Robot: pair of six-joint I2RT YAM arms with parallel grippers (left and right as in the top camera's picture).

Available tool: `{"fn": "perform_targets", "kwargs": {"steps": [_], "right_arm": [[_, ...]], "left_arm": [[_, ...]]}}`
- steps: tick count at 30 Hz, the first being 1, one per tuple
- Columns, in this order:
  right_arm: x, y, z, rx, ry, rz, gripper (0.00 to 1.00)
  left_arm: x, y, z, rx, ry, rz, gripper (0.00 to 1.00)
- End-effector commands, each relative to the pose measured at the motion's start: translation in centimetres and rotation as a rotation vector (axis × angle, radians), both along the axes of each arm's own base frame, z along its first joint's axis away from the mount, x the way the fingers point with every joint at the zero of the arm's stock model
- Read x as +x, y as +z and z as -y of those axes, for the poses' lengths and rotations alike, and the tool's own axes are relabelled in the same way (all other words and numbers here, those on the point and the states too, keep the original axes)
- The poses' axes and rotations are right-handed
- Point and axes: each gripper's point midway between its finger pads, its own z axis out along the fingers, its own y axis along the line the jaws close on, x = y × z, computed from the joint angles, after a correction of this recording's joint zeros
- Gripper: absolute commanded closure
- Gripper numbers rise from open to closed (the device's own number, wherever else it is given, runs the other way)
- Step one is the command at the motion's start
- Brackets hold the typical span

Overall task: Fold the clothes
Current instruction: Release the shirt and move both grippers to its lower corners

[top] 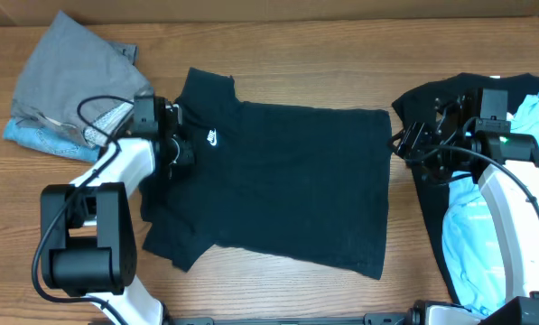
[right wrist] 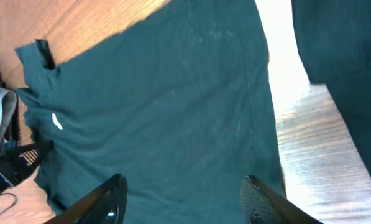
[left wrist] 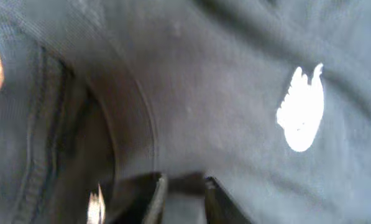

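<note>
A black t-shirt (top: 287, 181) with a small white logo (top: 212, 138) lies spread flat on the wooden table, collar to the left. My left gripper (top: 181, 146) sits low on the shirt's left side, just left of the logo. In the left wrist view its fingers (left wrist: 184, 190) are nearly together and empty at the black fabric beside the logo (left wrist: 301, 109). My right gripper (top: 404, 143) hovers at the shirt's right hem. In the right wrist view its fingers (right wrist: 185, 199) are wide open and empty above the shirt (right wrist: 173, 106).
A grey garment (top: 75, 72) on a light blue one (top: 30, 135) lies at the back left. A pile of black (top: 450, 99) and light blue clothes (top: 472, 235) lies at the right, under the right arm. Bare wood (right wrist: 297, 149) separates the shirt and that pile.
</note>
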Motion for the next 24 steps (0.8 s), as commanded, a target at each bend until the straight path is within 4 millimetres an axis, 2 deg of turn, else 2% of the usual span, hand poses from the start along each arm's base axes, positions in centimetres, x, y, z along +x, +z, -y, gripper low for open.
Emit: {"fn": "perform_targets", "kwargs": {"steps": [1, 3, 4, 5, 11, 14, 19, 21, 24], "right_arm": [[-0.5, 0.1, -0.2, 0.0, 0.011, -0.013, 0.37], [-1.2, -0.2, -0.3, 0.004, 0.008, -0.047, 0.37], [-1.9, -0.6, -0.2, 0.0, -0.005, -0.083, 0.36], [-2.3, -0.9, 0.0, -0.007, -0.021, -0.108, 0.36], [-5.3, -3.0, 0.4, -0.016, -0.093, -0.263, 0.34], [-7.6, -5.0, 0.3, -0.013, -0.113, -0.36, 0.37], [-11.7, -8.9, 0.2, -0.02, -0.151, -0.51, 0.52], [-13.4, -10.2, 0.0, -0.014, -0.172, -0.57, 0.58], [-15.8, -11.6, -0.4, -0.006, -0.184, -0.647, 0.6]], "left_arm": [[1.5, 3.1, -0.1, 0.006, -0.065, 0.01, 0.68], [1.0, 5.2, -0.6, 0.016, -0.059, -0.024, 0.64], [0.2, 7.0, -1.0, 0.014, -0.049, -0.051, 0.62], [-0.3, 8.0, -1.3, 0.013, -0.041, -0.065, 0.62], [-5.0, 12.1, -3.7, -0.009, 0.08, -0.145, 0.64], [-7.7, 13.8, -5.8, -0.019, 0.175, -0.173, 0.64], [-11.5, 14.5, -7.6, -0.068, 0.277, -0.23, 0.61], [-12.9, 14.0, -7.6, -0.098, 0.301, -0.274, 0.6], [-14.7, 12.4, -7.0, -0.131, 0.311, -0.349, 0.59]]}}
